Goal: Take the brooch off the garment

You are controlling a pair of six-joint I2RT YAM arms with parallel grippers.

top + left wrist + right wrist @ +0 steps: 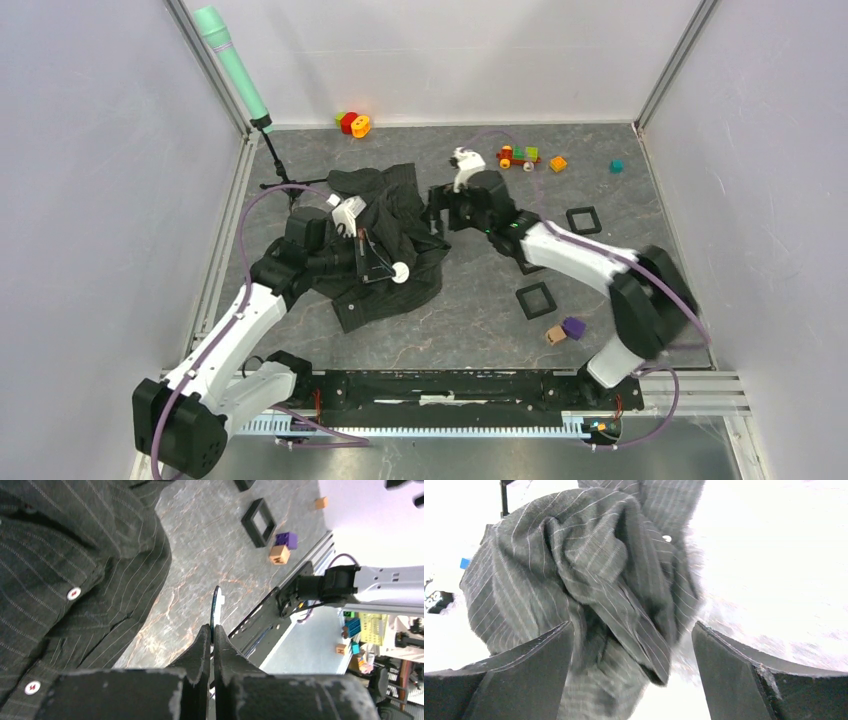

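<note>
On the grey table [480, 295] a dark striped shirt [400, 195] lies in a crumpled heap, a little left of the middle. Both arms reach in to it, one from each side.

The left fingers [202, 652] are pressed together, and they pinch the brooch [216, 606] by its edge. The brooch is thin and round, with a white face. In the left wrist view it sticks out past the finger tips with bare table behind it. It is apart from the shirt, which lies just beside the fingers. A white button [73, 593] shows on the cloth there, and one more sits lower down. From above, the left finger tips hang over the near part of the shirt.

The right fingers [524, 672] are spread wide. A bunched fold of the shirt sits in the gap and beyond it, but they do not squeeze it. That cloth is blurry, so I cannot tell if it touches them.

Three black square frames [535, 299] lie on the right part of the table. A purple block [572, 326] and a tan block [555, 335] sit side by side near the front
</note>
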